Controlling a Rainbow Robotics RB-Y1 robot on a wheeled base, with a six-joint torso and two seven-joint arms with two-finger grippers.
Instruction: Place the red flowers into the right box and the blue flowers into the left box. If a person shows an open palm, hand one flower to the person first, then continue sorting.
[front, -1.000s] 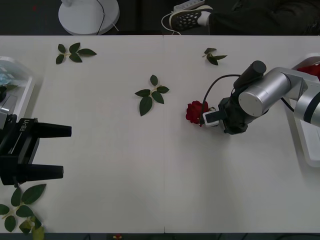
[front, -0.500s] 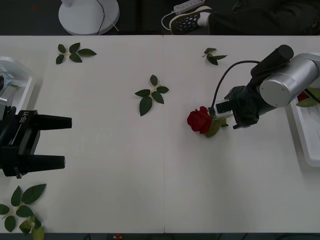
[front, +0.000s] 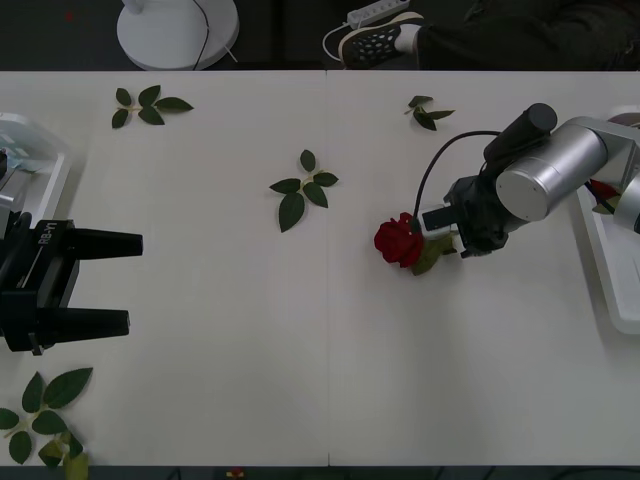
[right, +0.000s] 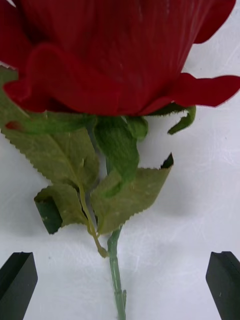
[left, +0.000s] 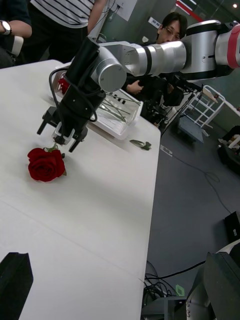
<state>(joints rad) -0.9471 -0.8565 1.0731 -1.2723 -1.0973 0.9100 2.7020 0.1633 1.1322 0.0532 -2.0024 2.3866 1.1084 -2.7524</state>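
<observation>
From above the arms, a single red rose (front: 399, 241) lies on the white desk (front: 250, 330), right of centre, its bloom pointing left and its leaves trailing right toward the right gripper (front: 432, 220). That gripper sits low, just beside the leaves, its fingers parted rather than closed on anything, which reads to me as lining up on the stem. The right box (front: 607, 270) waits at the desk's right edge, partly hidden by the silver arm, so a carry there looks short. The left gripper (front: 120, 281) hovers over the near left of the desk with its black fingers spread wide, apparently idle, near the left box (front: 45, 165) at the left edge. Loose leaf sprigs (front: 303, 188) lie scattered about.

Through the right wrist camera, the rose (right: 115, 55) looms close, with serrated leaves under it and the thin stem (right: 116, 272) running down midway between the two black fingertips (right: 17, 282), which stand apart and touch nothing. The stem is centred, likely so a simple close would catch it.

From the left wrist camera, the rose (left: 46, 164) rests flat on the desk and the right gripper (left: 62, 132) hangs just over its stem end, fingers open; the box (left: 117, 117) with stems in it lies beyond.
</observation>
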